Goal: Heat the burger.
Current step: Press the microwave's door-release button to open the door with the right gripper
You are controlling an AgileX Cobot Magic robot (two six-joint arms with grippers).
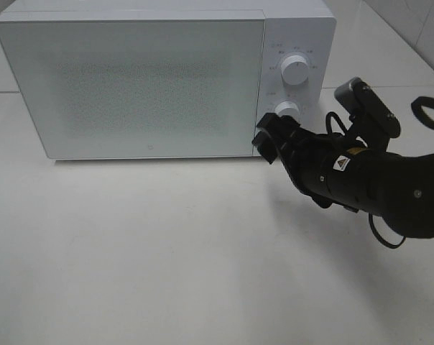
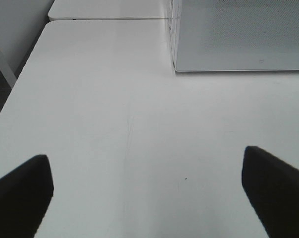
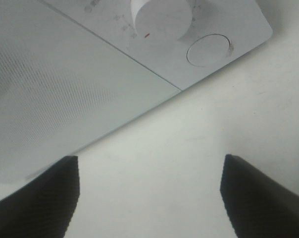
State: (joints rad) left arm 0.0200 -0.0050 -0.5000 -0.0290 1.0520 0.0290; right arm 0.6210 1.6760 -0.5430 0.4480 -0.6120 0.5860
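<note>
**At the microwave's front corner, both hands spread**

On the white bench stands a white microwave, its frosted door shut flush. Right of the door is the control panel, with an upper knob and a lower knob.

My right arm reaches in from the right side of the high view. My right hand sits in front of the microwave's lower right corner, just under the lower knob and over the seam between door and panel. From above I cannot tell whether it touches the front.

My right wrist view looks past my two dark fingers at the door's corner, the lower knob with its red mark, and a round button below it. The fingers stand wide apart with only bare bench between them, and none of these parts lies between the tips, so the hand is spread and grips nothing.

My left hand is outside the high view. Its own wrist view shows its fingers spread wide over bare bench, the microwave's other front corner well ahead of them, and nothing held.

Where the burger is I cannot tell: it shows in none of the views, and the door's dotted glass reveals nothing behind it.
</note>
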